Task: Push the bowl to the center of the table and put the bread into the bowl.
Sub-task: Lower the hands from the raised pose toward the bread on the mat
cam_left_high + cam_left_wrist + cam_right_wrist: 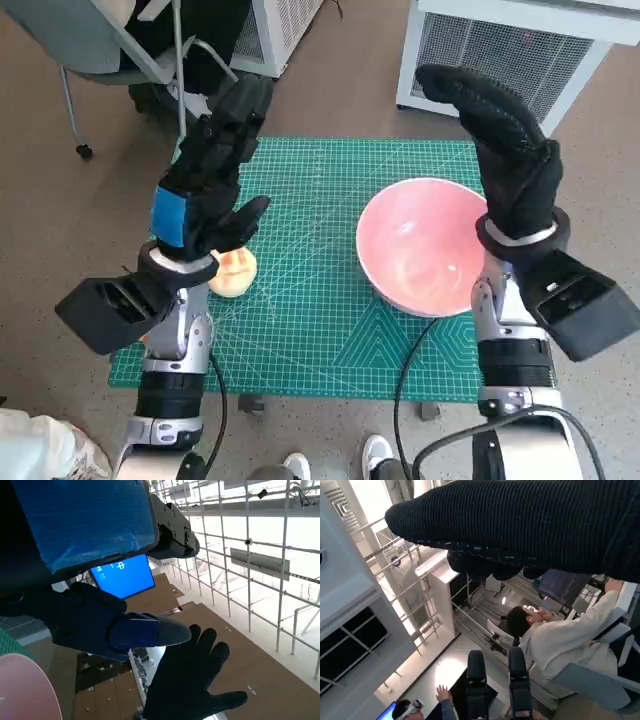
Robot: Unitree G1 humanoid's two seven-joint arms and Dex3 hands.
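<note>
While both hands are raised above the green mat point(310, 300) with fingers spread and holding nothing, the left hand point(210, 185) hangs over the bread point(232, 272) near the mat's left edge, and the right hand point(505, 150) hovers beside the pink bowl point(420, 245) right of center.

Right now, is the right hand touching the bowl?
Apart. The head view shows the right hand raised, fingers spread, beyond the pink bowl's far rim.
</note>
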